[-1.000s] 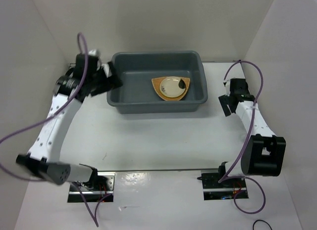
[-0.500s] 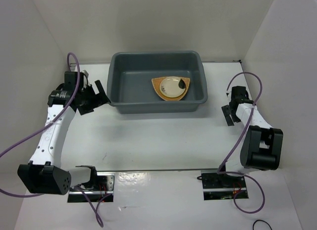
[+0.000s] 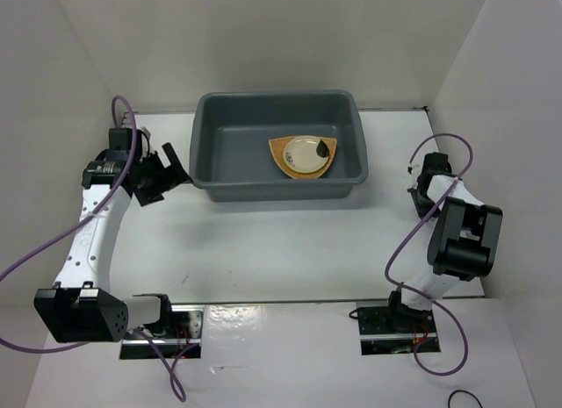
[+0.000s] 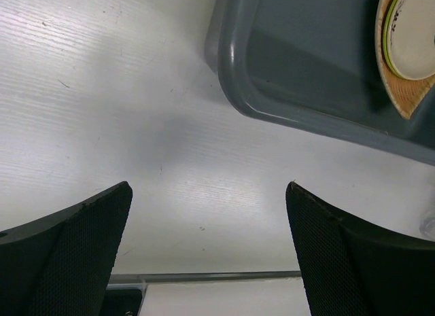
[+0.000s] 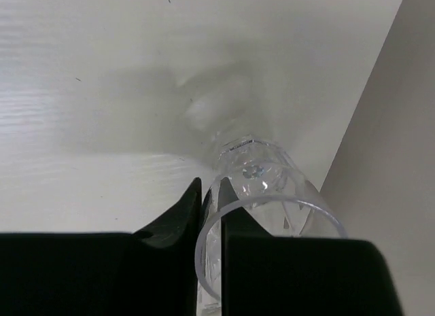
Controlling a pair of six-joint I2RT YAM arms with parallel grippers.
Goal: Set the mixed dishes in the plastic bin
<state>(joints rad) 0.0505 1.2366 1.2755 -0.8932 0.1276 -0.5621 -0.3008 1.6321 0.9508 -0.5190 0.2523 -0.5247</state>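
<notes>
The grey-blue plastic bin (image 3: 277,190) stands at the table's far middle. In it an orange-brown woven plate (image 3: 281,153) carries a cream saucer (image 3: 306,153) with a dark mark. The left wrist view shows a thin lime-green plate rim (image 4: 387,30) under that saucer (image 4: 416,37). My left gripper (image 3: 167,171) hangs open over bare table left of the bin (image 4: 231,64), holding nothing. By the right wall, my right gripper (image 5: 212,194) is shut on the wall of a small clear cup (image 5: 272,187), one finger inside and one outside the rim. The top view hides the cup behind the right gripper (image 3: 420,182).
White side walls enclose the table; the right wall (image 5: 394,160) stands just beside the clear cup. The arm bases and their metal mounting plates (image 3: 162,325) sit at the near edge. Purple cables loop from both arms.
The right gripper has drawn back toward the right wall and shut on the clear cup's wall. The left arm has pulled away from the bin's left corner, staying open.
</notes>
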